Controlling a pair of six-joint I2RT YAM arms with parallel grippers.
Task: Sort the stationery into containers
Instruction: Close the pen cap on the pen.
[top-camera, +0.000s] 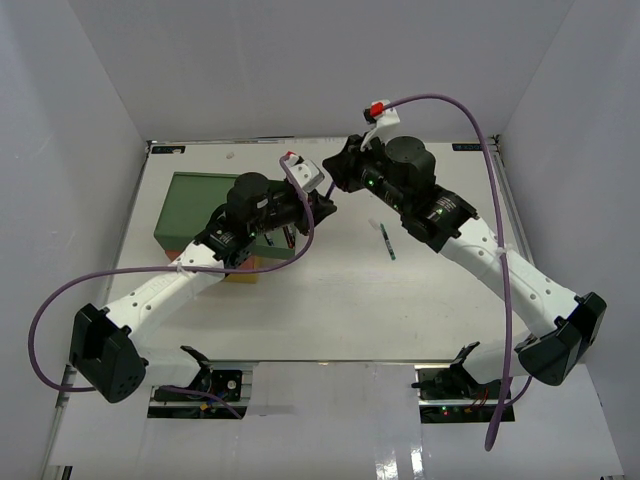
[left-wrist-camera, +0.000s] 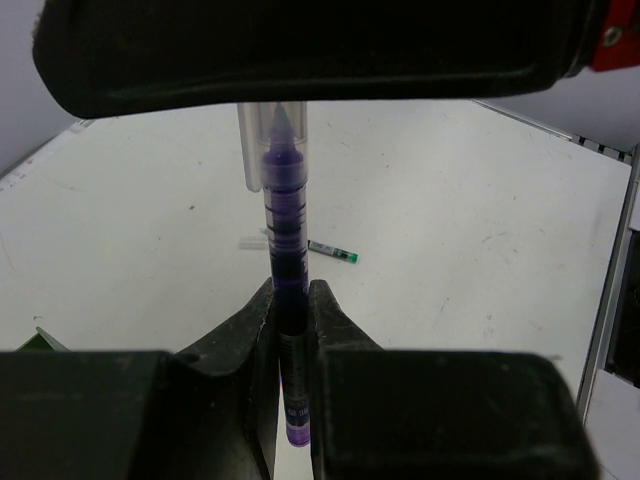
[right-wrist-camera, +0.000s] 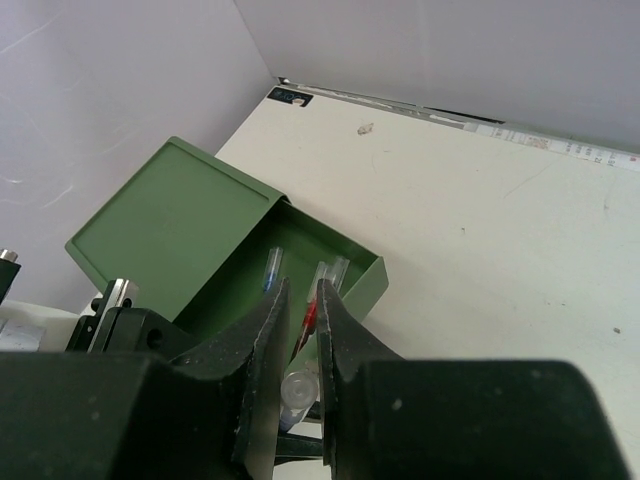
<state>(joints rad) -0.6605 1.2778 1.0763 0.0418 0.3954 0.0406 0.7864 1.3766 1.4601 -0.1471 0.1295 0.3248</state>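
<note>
White arm links (top-camera: 160, 290), black joints (top-camera: 105, 350), looping purple cables (top-camera: 40, 330).

White tabletop (top-camera: 330, 310), matte, lightly scuffed, few small dark specks. Plain pale grey-white panels on three sides: back wall (top-camera: 320, 60), left wall (top-camera: 60, 180), right wall (top-camera: 590, 150), all bare, meeting at far corners. Small black label (top-camera: 168, 149) at far left table corner, another (top-camera: 467, 147) at far right. Thin metal rail (top-camera: 507, 215) along right table edge. Glossy white ledge (top-camera: 330, 440) at near side. Even, diffuse light, soft shadows only.
</note>
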